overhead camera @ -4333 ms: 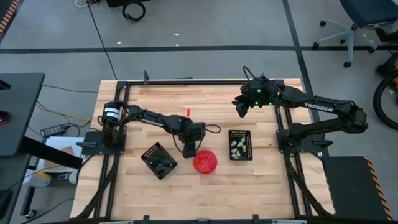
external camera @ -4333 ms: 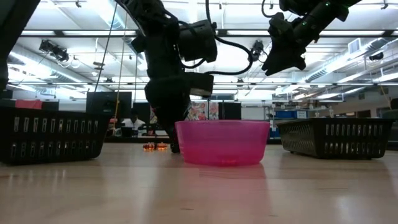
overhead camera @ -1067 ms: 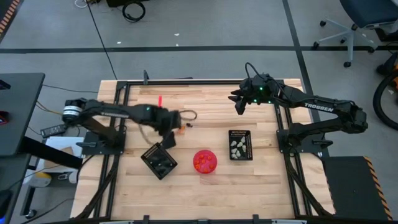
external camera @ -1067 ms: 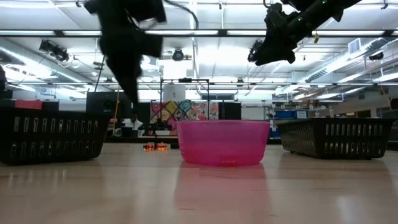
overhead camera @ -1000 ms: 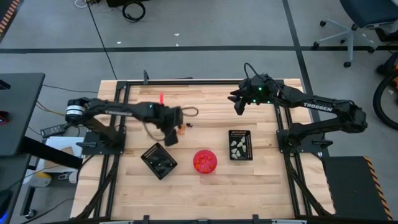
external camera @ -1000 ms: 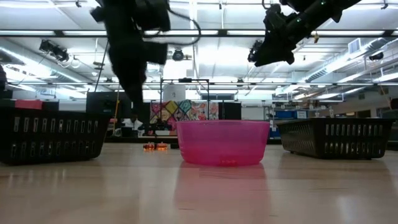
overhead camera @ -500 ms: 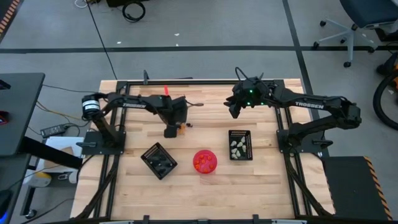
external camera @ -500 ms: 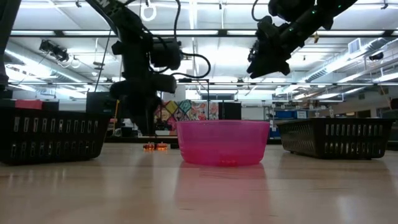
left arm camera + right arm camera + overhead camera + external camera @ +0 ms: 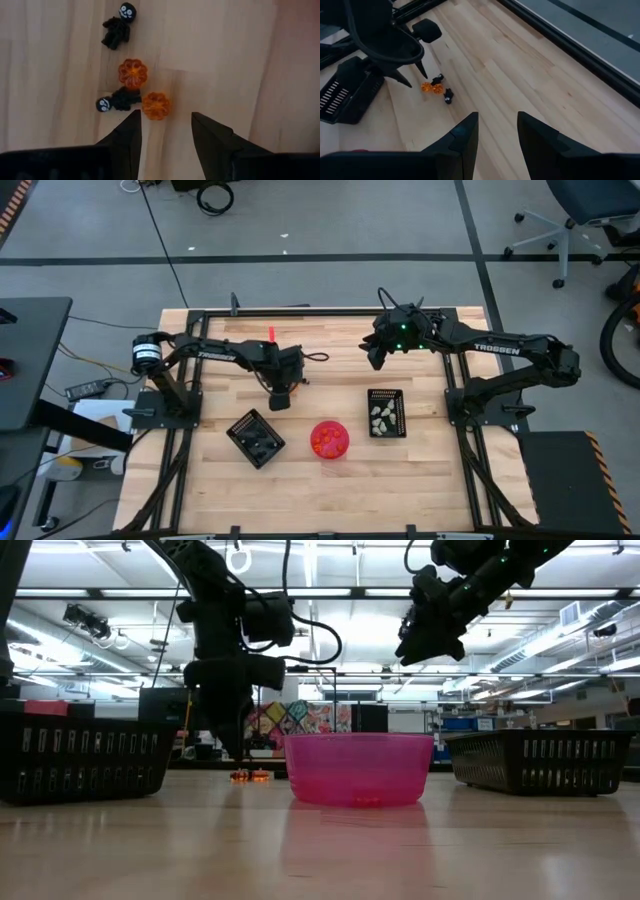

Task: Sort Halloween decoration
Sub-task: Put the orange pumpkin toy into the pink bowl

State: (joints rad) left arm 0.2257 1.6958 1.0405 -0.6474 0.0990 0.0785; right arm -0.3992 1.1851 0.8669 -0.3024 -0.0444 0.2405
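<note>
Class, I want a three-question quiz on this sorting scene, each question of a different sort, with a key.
1. True or false: the left pincer is open above the loose pieces on the table.
2. Multiple choice: how many orange pumpkin pieces lie loose near the left pincer? A) one B) two C) four
3. Fill in: the tray nearer the right arm holds ____ pieces, while the other tray holds black ones.

Key: 1 true; 2 B; 3 pale whitish.

The right pincer waits open, raised over the table's far side.
</note>
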